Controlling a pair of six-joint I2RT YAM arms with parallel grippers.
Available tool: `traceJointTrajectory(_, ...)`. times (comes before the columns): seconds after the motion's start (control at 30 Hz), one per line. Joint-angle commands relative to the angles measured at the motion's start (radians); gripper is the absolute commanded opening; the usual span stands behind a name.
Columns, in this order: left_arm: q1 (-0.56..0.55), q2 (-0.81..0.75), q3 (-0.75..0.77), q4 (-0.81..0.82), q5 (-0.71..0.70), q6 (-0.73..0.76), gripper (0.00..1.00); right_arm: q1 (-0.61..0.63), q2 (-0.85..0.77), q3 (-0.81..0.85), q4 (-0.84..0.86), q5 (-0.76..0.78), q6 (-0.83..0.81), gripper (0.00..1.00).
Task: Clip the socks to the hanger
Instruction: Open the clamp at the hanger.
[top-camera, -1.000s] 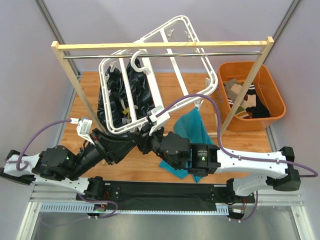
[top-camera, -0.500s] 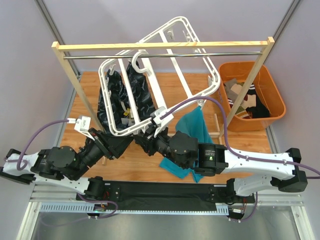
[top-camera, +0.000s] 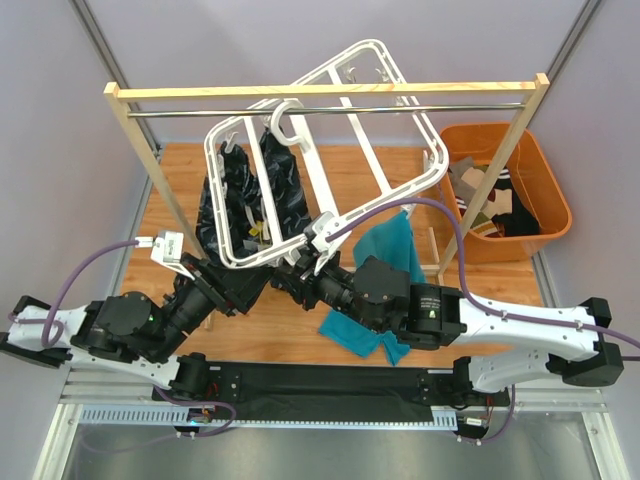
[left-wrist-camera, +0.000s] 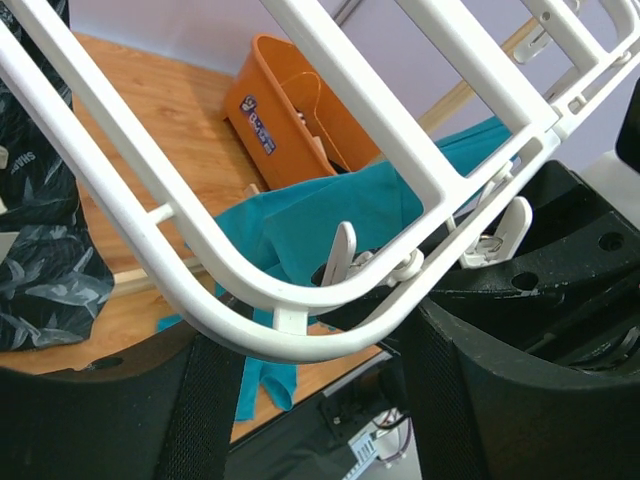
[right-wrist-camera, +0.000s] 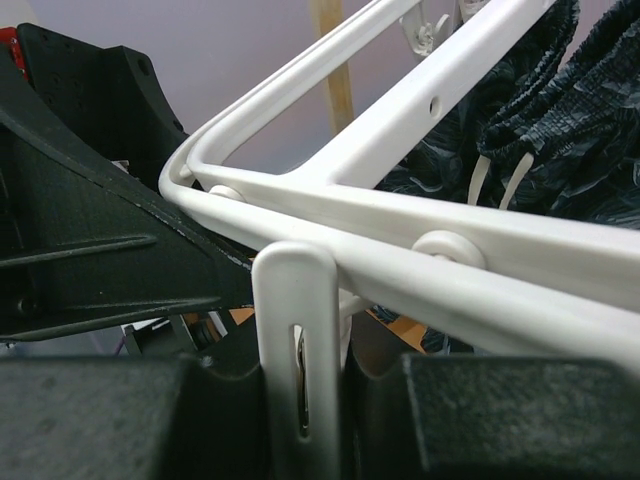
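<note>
The white hanger (top-camera: 432, 145) hangs by its hook from the metal rail, tilted up to the right. In the right wrist view my right gripper (right-wrist-camera: 300, 385) is shut on a small white clip (right-wrist-camera: 295, 300) under the hanger's rim (right-wrist-camera: 420, 115); from above it sits at the frame's near edge (top-camera: 300, 278). My left gripper (left-wrist-camera: 315, 375) is open, its fingers wide apart below the hanger's rounded corner (left-wrist-camera: 330, 55); from above it is at the near-left corner (top-camera: 240, 287). A teal sock (top-camera: 385, 250) drapes down to the table beside the right arm, also seen past the frame (left-wrist-camera: 300, 225).
A wooden rack (top-camera: 330, 90) with a metal rail (top-camera: 400, 107) spans the table. Dark patterned cloth (top-camera: 235, 200) hangs under the hanger's left half. An orange basket (top-camera: 545, 165) holding several socks stands at the right, behind the rack's right post.
The left gripper's jaws have spread wider and it has drawn back a little. The hanger has swung to the right. The right gripper stays shut on the clip.
</note>
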Motion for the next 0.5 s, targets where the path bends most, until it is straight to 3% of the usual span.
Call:
traceJointTrajectory(0.0,0.001,0.014,-0.006,0.14,-0.078,0.025,0.65,0.012,-0.007,-0.026,-0.052,-0.101,-0.067,0.03)
traceJointTrajectory(0.13,0.001,0.002,-0.057,0.287,-0.069,0.07,0.62,0.012,-0.009,-0.035,-0.058,-0.109,-0.085,0.0)
traceJointTrajectory(0.33,-0.001,-0.004,-0.1,0.366,0.004,0.115,0.61,-0.001,-0.017,-0.025,-0.109,-0.095,-0.094,0.0)
traceJointTrajectory(0.47,0.001,0.011,-0.129,0.49,0.092,0.271,0.63,-0.014,-0.006,0.021,-0.193,-0.142,-0.073,0.0)
